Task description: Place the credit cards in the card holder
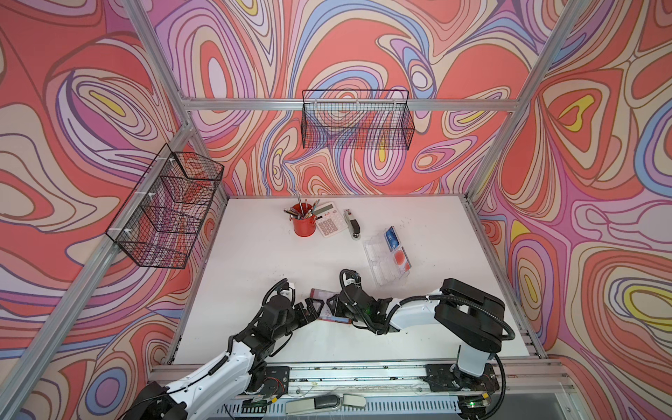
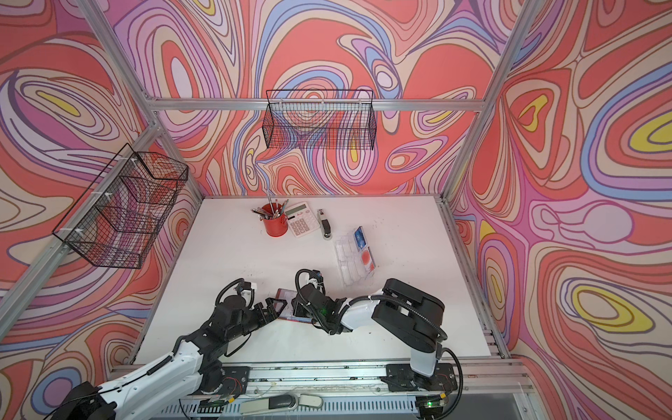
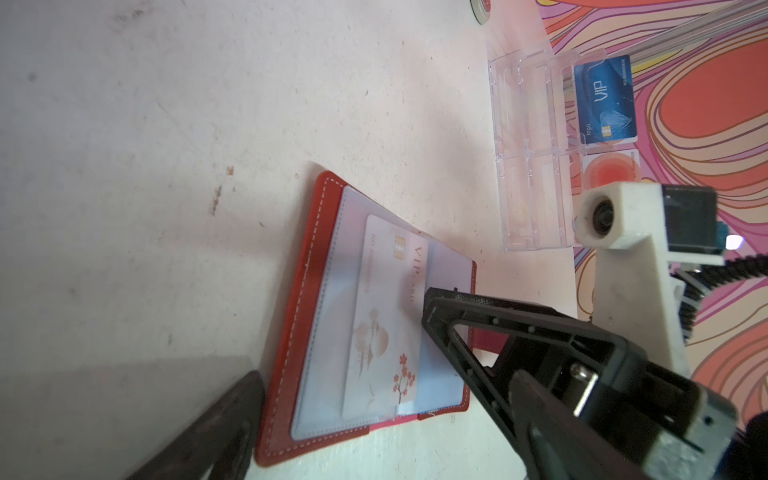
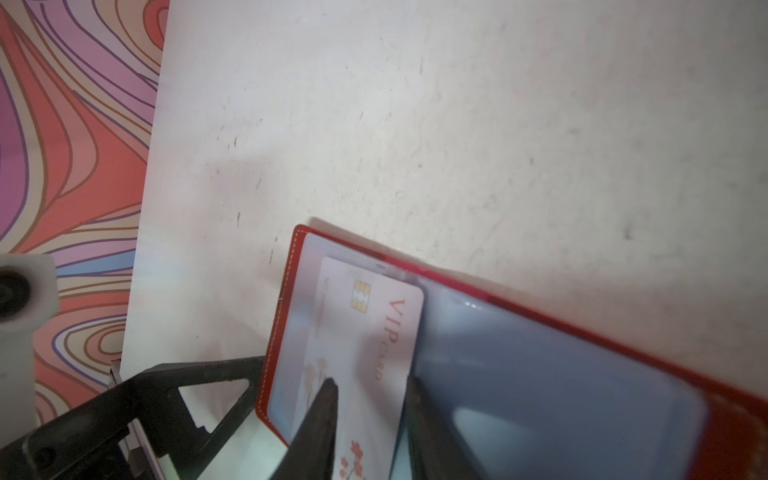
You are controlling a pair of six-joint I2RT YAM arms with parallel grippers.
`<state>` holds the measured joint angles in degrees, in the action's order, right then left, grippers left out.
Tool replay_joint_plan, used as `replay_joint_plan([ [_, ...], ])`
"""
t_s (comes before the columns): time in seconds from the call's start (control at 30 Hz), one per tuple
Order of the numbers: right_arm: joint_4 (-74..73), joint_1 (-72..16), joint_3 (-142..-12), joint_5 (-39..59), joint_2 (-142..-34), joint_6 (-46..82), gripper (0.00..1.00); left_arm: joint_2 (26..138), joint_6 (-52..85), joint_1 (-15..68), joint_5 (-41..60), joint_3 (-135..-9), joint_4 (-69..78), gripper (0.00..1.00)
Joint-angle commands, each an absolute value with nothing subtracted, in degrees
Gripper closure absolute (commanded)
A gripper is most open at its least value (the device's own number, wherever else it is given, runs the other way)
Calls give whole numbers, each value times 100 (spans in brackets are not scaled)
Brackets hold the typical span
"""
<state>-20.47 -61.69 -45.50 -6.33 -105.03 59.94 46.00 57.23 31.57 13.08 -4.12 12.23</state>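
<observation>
as you scan the white tabletop (image 1: pixel 254 272), one clear tray (image 1: pixel 378 262) sits right of middle. one red card holder (image 3: pixel 286 353), white-stitched and blue-lined, lies open near the front between two tools. the left tool (image 1: pixel 315 307) is spread wide. the right tool (image 4: pixel 369 384) is slightly parted, tips on the pale card (image 3: pixel 382 332). you count three cards: that pale one, partly under the holder's sleeve, plus a blue card (image 3: pixel 604 99) and an orange-circle card (image 3: pixel 606 170) in the tray.

two white-and-black arms (image 1: pixel 225 367), black corrugated cables (image 3: pixel 748 268), triangular black gripper fingers (image 3: pixel 498 307) — white camera mount (image 3: pixel 615 216) at each wrist
</observation>
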Motion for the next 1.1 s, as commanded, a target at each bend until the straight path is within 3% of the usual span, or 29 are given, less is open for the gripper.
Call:
replay_joint_plan([
  [0.0, -2026, -6241, -4674, -521, -10737, 6106, 70, 4794, 5722, 3190, 1446, -278, 554, 5],
  [0.77, -2323, -6434, -4977, -545, -10906, 6041, 71, 4167, 5690, 3199, 1322, -314, -160, 4],
  [0.9, -1789, -6425, -4915, -934, -10265, 5640, 68, 3727, 5400, 3199, 845, -874, -1216, 2],
  [1.07, -570, -6425, -5116, -1580, -9440, 5160, 63, 3461, 4893, 3182, -490, -1947, -2651, 0],
])
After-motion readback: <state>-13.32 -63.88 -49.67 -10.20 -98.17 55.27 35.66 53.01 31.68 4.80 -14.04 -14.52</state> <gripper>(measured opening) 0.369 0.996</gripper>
